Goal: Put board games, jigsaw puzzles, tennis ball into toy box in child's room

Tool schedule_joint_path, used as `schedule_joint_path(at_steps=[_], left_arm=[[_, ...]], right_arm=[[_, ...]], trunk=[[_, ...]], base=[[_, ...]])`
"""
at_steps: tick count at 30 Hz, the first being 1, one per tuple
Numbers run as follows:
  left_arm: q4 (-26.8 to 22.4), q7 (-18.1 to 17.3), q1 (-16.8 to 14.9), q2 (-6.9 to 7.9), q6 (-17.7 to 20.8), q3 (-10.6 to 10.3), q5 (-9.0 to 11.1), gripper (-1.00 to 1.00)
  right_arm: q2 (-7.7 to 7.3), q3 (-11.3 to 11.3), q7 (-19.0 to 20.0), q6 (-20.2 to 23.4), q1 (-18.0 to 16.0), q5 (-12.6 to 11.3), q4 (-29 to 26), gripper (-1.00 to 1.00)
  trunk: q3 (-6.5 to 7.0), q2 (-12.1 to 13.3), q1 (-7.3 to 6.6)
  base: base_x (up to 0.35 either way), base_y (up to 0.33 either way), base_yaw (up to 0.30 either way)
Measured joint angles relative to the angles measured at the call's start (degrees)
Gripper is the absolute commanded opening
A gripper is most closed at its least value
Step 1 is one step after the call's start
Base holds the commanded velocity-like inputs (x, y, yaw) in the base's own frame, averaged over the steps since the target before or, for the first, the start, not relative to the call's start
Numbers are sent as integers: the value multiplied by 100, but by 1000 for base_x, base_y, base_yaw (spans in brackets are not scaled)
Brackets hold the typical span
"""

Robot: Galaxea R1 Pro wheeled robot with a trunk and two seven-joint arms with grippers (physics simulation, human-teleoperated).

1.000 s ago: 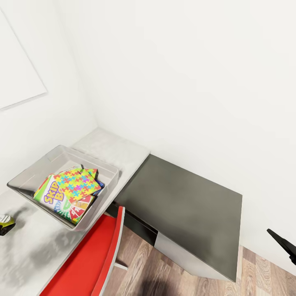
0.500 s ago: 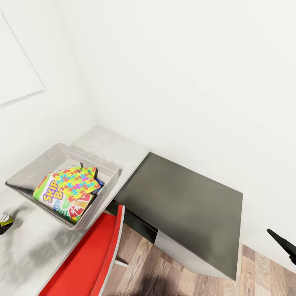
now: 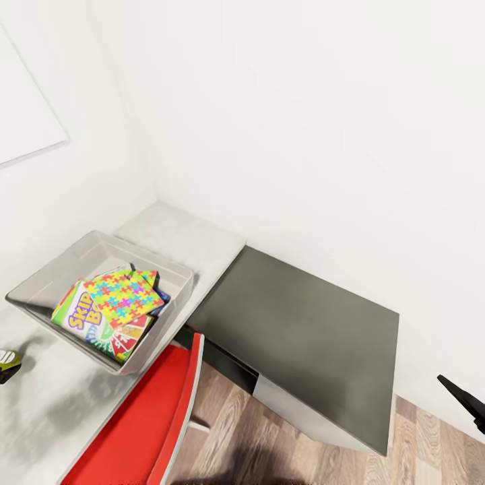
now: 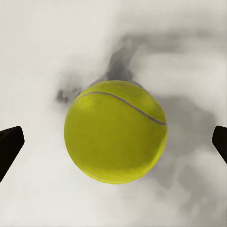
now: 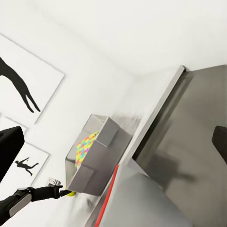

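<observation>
The yellow-green tennis ball (image 4: pixel 116 131) lies on the pale grey table (image 4: pixel 42 47). My left gripper (image 4: pixel 115 144) hangs over it, open, one dark fingertip (image 4: pixel 9 146) on each side and clear of the ball. In the head view the tennis ball (image 3: pixel 9 361) peeks in at the left edge. The grey toy box (image 3: pixel 40 283) stands on the table (image 3: pixel 182 236) and holds the SKIP-BO board game (image 3: pixel 79 315), with a bright jigsaw puzzle (image 3: pixel 124 295) lying on top. My right gripper (image 5: pixel 115 144) is open and empty, out over the floor at the far right.
A lower dark olive-grey cabinet (image 3: pixel 303 330) with white sides adjoins the table on the right. A red chair (image 3: pixel 148 417) stands in front of the table. White walls close the corner behind. Wood-plank floor (image 3: pixel 256 438) lies below.
The whole head view has shifted slightly, so the box and table sit a little further left and higher in the picture. Nothing on the table has visibly moved.
</observation>
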Motion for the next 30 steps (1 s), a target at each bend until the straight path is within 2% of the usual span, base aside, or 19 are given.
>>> schedule_joint_path(at_steps=[12,30], left_arm=[[-70,0,-3,-2,-1,2,28,100],[-79,5,-60,-3,11,2,37,100]], right_arm=[[5,0,0,-5,0,-1,0,100],[5,0,0,-8,0,0,0,100]], trunk=[[-86,0,0],[-100,0,0]], base=[[0,0,0],[0,0,0]])
